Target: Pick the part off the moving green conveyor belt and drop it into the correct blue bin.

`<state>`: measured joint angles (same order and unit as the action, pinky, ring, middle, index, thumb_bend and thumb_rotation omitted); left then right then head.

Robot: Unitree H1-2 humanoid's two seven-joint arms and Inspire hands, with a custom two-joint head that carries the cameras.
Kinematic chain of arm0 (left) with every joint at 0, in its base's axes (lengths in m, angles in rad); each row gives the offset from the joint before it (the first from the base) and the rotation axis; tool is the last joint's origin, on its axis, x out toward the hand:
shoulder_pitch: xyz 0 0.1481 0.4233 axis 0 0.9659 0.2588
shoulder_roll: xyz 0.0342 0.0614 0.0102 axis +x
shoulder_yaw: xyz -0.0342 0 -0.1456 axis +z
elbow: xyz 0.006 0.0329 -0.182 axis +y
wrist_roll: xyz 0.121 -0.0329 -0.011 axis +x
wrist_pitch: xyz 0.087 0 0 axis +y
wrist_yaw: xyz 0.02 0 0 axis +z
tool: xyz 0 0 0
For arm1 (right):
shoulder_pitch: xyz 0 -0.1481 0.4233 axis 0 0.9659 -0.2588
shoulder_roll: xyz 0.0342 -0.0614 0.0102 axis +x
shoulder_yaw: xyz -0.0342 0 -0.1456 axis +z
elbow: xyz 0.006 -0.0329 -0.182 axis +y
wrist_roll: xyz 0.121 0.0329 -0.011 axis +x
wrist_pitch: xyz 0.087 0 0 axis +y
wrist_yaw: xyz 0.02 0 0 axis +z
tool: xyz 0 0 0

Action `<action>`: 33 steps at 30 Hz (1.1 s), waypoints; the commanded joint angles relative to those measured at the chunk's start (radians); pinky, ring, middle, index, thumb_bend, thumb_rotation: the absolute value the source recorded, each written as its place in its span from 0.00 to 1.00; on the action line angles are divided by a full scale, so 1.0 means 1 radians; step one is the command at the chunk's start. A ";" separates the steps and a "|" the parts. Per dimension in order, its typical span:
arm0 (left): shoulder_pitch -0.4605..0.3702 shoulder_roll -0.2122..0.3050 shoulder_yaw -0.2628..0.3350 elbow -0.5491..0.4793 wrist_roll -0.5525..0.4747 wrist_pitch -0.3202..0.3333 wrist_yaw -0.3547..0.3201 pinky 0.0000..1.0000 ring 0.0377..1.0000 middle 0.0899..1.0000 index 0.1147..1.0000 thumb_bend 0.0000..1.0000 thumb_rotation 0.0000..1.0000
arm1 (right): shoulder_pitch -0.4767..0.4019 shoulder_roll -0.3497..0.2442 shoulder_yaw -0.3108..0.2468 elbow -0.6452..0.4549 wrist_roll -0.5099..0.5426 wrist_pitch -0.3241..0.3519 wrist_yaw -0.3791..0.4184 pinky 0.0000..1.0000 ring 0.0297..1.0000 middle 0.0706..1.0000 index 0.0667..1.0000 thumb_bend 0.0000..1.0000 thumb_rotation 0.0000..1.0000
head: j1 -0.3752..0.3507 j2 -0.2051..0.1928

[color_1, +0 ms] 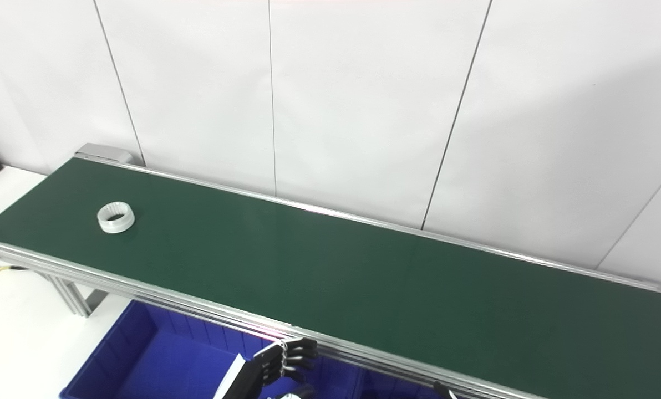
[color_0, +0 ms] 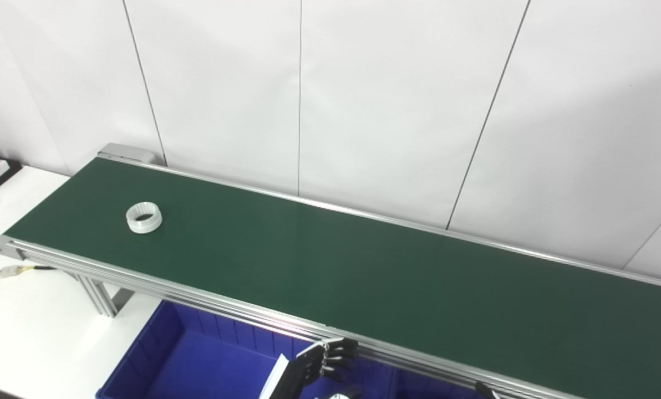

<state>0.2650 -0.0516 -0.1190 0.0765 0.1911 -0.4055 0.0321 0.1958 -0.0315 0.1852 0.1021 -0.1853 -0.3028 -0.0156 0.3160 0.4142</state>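
step: waiting stage, nothing grasped yet; part is still riding the belt, pick not started
part: white toothed ring (color_0: 143,217) lying flat on the green conveyor belt (color_0: 364,271), well apart from the left robot hand (color_0: 322,363), far up and to its left, near the belt's far-left end
left robot hand: hovering just below the belt's near rail (color_0: 208,302), above the blue bin (color_0: 142,354); fingers apart, slightly curled, holding nothing
right robot hand: only a dark tip (color_0: 486,389) is showing at the bottom edge, cannot tell if apart or together
next move: likely needing the left robot hand to lift over the near rail and meet the ring as it is travelling
edges: near rail sitting directly above the fingers, snag risk on the way up
open room: belt bare all around the ring, wide open to the right
bench: white bench (color_0: 25,327) lying left of the bin
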 commanded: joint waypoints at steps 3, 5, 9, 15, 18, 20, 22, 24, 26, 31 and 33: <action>-0.034 0.023 0.024 -0.129 0.020 0.019 0.006 0.58 0.66 0.70 0.71 0.77 0.46 | -0.022 0.011 -0.002 -0.003 0.006 -0.062 -0.005 0.63 0.71 0.75 0.86 0.32 0.77 | 0.002 0.002; -0.050 0.037 0.037 -0.192 0.026 0.066 -0.006 0.57 0.65 0.69 0.70 0.78 0.40 | -0.027 0.011 -0.003 0.003 0.005 -0.063 -0.005 0.63 0.71 0.75 0.86 0.31 0.77 | 0.003 0.002; -0.146 0.103 0.074 -0.348 0.058 0.211 -0.039 0.56 0.64 0.68 0.69 0.81 0.39 | -0.043 0.010 -0.003 0.026 0.009 -0.069 -0.003 0.64 0.72 0.75 0.86 0.31 0.77 | 0.011 -0.004; -0.296 0.168 0.079 -0.426 0.118 0.403 -0.100 0.61 0.69 0.73 0.71 0.73 0.40 | -0.060 0.016 -0.006 0.053 0.012 -0.077 -0.008 0.63 0.71 0.75 0.85 0.32 0.76 | 0.014 -0.011; -0.362 0.193 0.077 -0.377 0.120 0.450 -0.117 0.61 0.70 0.74 0.72 0.70 0.39 | -0.067 0.017 -0.005 0.068 0.008 -0.095 -0.010 0.63 0.71 0.75 0.85 0.31 0.76 | 0.014 -0.012; -0.394 0.212 0.072 -0.353 0.145 0.469 -0.126 0.62 0.70 0.74 0.71 0.70 0.42 | -0.070 0.018 -0.007 0.074 0.006 -0.100 -0.012 0.63 0.71 0.75 0.85 0.32 0.77 | 0.014 -0.011; -0.431 0.237 0.067 -0.320 0.167 0.480 -0.138 0.61 0.70 0.73 0.71 0.69 0.44 | -0.074 0.020 -0.010 0.079 0.011 -0.099 -0.012 0.63 0.71 0.75 0.86 0.32 0.77 | 0.017 -0.014; -0.465 0.258 0.063 -0.290 0.178 0.490 -0.149 0.61 0.70 0.73 0.71 0.69 0.42 | -0.077 0.021 -0.013 0.083 0.014 -0.098 -0.011 0.64 0.71 0.75 0.86 0.31 0.77 | 0.020 -0.015; -0.499 0.278 0.059 -0.260 0.193 0.500 -0.155 0.61 0.69 0.73 0.71 0.71 0.40 | -0.080 0.021 -0.015 0.089 0.013 -0.103 -0.012 0.63 0.71 0.75 0.86 0.31 0.77 | 0.022 -0.015; -0.582 0.340 0.034 -0.189 0.260 0.544 -0.182 0.62 0.70 0.74 0.73 0.74 0.41 | -0.085 0.023 -0.015 0.089 0.016 -0.095 -0.005 0.63 0.72 0.76 0.87 0.31 0.78 | 0.019 -0.016; -0.609 0.359 0.021 -0.176 0.284 0.574 -0.198 0.61 0.70 0.76 0.74 0.75 0.39 | -0.088 0.023 -0.016 0.094 0.013 -0.101 -0.009 0.63 0.71 0.75 0.86 0.30 0.78 | 0.016 -0.015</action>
<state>-0.2954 0.2816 -0.0937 -0.0886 0.4533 0.1571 -0.1650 0.1224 -0.0152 0.1719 0.2077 -0.1778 -0.3477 -0.0196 0.3313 0.3988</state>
